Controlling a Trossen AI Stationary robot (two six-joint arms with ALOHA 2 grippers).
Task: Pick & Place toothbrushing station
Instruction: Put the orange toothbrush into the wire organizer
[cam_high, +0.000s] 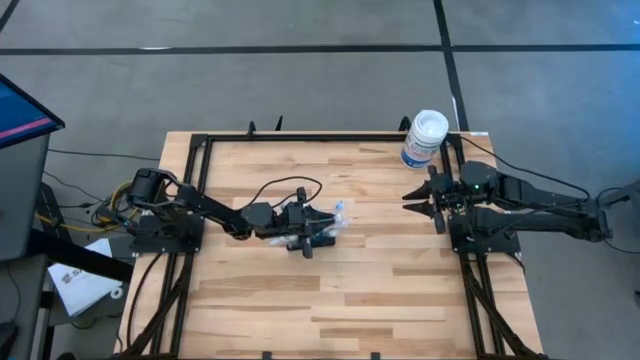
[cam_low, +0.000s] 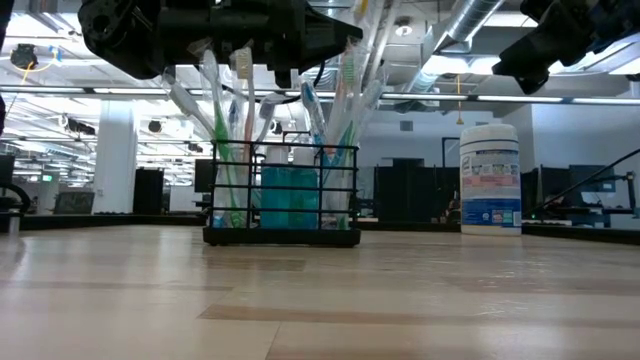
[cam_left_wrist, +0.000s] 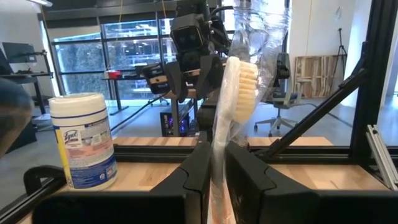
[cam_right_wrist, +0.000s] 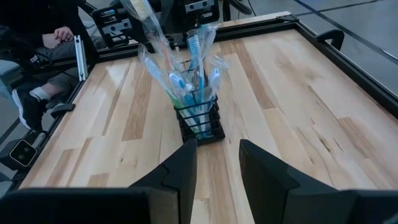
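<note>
The toothbrushing station (cam_low: 283, 200) is a small black wire holder standing on its base on the table's middle, also seen in the right wrist view (cam_right_wrist: 200, 121). Several wrapped toothbrushes stick up out of it. My left gripper (cam_high: 328, 226) reaches level over it from the table's left, and its fingers (cam_left_wrist: 200, 177) are shut on one wrapped toothbrush (cam_left_wrist: 239, 87). My right gripper (cam_high: 415, 195) waits open at the table's right, raised above the table, its fingers (cam_right_wrist: 180, 171) pointing toward the station. My left gripper pinches one wrapped toothbrush by its handle (cam_left_wrist: 217, 155), below the white bristle head, between its two fingers. The fingers come level from the table's left and lie across the upright handle. The brush stands nearly upright, with its head above the fingers; its lower end is hidden.
A white round canister (cam_high: 425, 138) stands at the far right corner, also in the low view (cam_low: 490, 180). A black metal frame (cam_high: 200, 150) borders the table. A person sits beyond the table's left side (cam_right_wrist: 37, 37). Bare wood lies toward the near edge (cam_high: 330, 310).
</note>
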